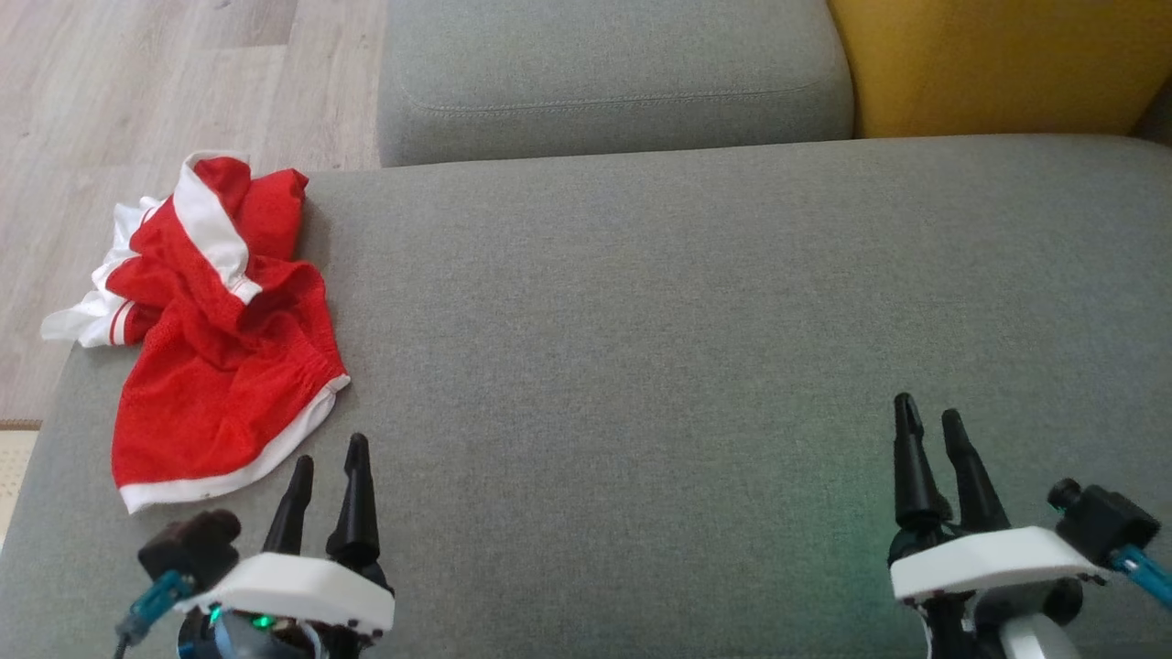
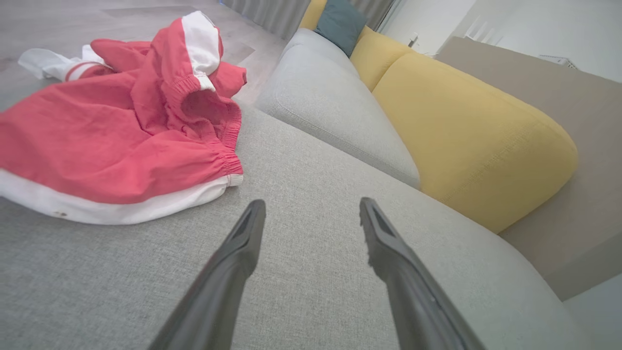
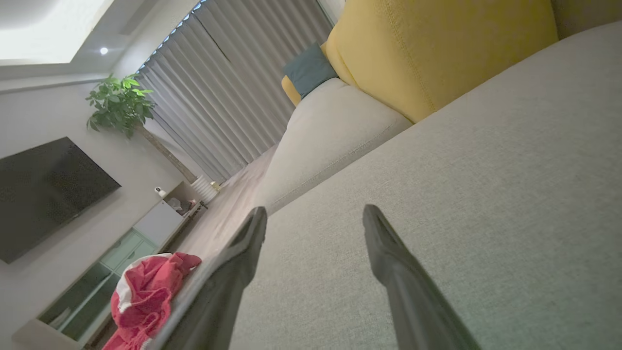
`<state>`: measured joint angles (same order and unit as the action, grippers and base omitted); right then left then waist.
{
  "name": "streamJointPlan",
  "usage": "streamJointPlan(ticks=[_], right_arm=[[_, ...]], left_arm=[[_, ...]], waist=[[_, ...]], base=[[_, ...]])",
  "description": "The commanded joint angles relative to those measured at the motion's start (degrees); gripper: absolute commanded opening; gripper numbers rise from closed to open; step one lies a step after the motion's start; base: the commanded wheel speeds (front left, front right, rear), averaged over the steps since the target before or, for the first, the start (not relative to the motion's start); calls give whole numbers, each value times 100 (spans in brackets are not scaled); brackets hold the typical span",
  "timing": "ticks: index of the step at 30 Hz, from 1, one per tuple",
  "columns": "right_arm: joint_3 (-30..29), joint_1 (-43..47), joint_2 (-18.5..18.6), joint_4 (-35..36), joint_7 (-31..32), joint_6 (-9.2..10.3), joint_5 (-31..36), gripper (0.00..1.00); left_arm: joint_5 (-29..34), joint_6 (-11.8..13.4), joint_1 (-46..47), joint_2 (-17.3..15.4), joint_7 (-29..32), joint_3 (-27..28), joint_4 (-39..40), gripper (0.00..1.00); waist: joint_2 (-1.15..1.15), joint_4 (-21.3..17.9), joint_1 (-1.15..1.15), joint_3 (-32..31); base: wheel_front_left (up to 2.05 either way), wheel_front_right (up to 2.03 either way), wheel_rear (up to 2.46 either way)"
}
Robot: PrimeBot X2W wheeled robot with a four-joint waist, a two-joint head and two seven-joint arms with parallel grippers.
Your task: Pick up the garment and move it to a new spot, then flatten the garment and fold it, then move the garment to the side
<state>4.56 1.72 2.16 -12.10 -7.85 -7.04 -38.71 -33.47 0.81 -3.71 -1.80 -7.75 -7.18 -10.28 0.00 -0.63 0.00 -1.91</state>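
Note:
The garment [image 1: 215, 339] is a pair of red shorts with white trim, lying crumpled at the left end of the grey sofa seat [image 1: 687, 320], partly hanging over its edge. The left wrist view has the garment [image 2: 112, 131] close ahead and to the left. My left gripper [image 1: 330, 453] is open just below the garment's white hem, with nothing between its fingers [image 2: 243, 238]. At the lower right my right gripper [image 1: 929, 416] is open over bare seat, far from the garment [image 3: 146, 296].
A second grey cushion [image 1: 613, 78] lies behind the seat, with a yellow back cushion [image 1: 998, 64] to its right. Wooden floor [image 1: 137, 91] runs along the left past the seat's edge. A curtain, a plant and a TV are seen in the right wrist view.

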Motion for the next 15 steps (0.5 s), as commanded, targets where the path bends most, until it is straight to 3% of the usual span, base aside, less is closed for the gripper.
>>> streamJointPlan(ticks=[1, 15], right_arm=[[140, -209, 52, 143, -95, -32, 286, 100], [307, -425, 60, -224, -348, -37, 1475, 100]], left_arm=[[246, 40, 100, -73, -110, 57, 263, 100], [1344, 215, 62, -87, -361, -141, 337, 100]], waist=[[0, -4, 0, 1], [0, -6, 0, 15]], base=[[0, 0, 0], [0, 0, 0]])
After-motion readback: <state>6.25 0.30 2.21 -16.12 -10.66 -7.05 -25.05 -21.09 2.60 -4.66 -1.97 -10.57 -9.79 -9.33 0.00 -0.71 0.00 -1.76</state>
